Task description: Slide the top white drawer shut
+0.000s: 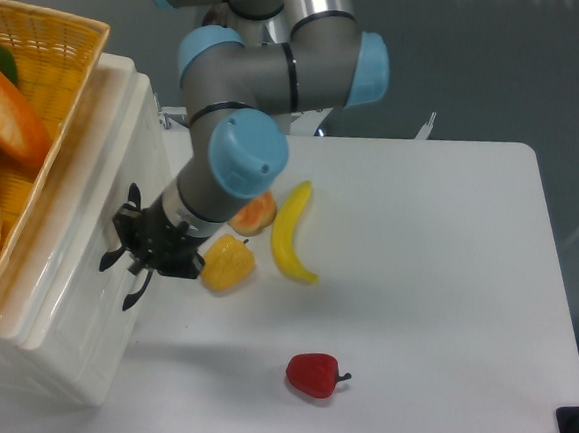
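Where the table (442, 319) comes nearest, a red pepper (313, 374) lies alone. Farther back, the gripper (126, 249) meets the black handle (138, 290) on the front panel of the top white drawer (95, 261), at the left table edge; its jaw width cannot be told. A yellow pepper (228, 263), banana (290, 245) and bread roll (255, 214) lie beyond, below the arm (247, 113). A wicker basket (40, 67) sits atop the cabinet.

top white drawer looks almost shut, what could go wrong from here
The gripper sits at the black handle of the top white drawer; whether the jaws clamp it is unclear, so pulling away might drag the drawer back out. The arm's wrist hangs above the yellow pepper and bread roll, so a careless retreat could knock them. Pushing further might shift the cabinet and yellow wicker basket.
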Robot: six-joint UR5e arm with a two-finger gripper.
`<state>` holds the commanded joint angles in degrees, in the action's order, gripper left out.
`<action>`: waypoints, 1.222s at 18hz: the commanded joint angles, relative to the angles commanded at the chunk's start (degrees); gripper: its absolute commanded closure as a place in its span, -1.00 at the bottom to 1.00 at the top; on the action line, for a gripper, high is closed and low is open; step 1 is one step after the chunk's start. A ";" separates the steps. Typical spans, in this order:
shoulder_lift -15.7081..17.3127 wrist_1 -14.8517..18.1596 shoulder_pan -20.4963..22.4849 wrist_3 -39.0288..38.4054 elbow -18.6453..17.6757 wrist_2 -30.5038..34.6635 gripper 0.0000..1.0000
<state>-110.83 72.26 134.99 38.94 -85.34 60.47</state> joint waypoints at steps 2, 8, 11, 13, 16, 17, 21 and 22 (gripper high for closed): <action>0.09 -1.41 2.19 0.00 0.18 0.35 -0.03; 0.26 -2.20 8.61 -0.09 0.35 3.33 -1.00; 0.09 -5.01 11.07 0.09 0.35 7.11 -1.00; -0.17 -6.33 13.71 0.70 0.35 10.18 -1.00; -1.66 -6.69 16.17 7.53 0.18 18.16 -1.00; -2.54 -7.04 17.14 10.78 0.18 20.72 -1.00; -6.76 -13.01 20.74 19.15 0.44 24.33 -1.00; -7.29 -13.28 22.14 20.90 0.70 24.78 -1.00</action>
<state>-118.12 58.98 157.13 59.84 -84.64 85.25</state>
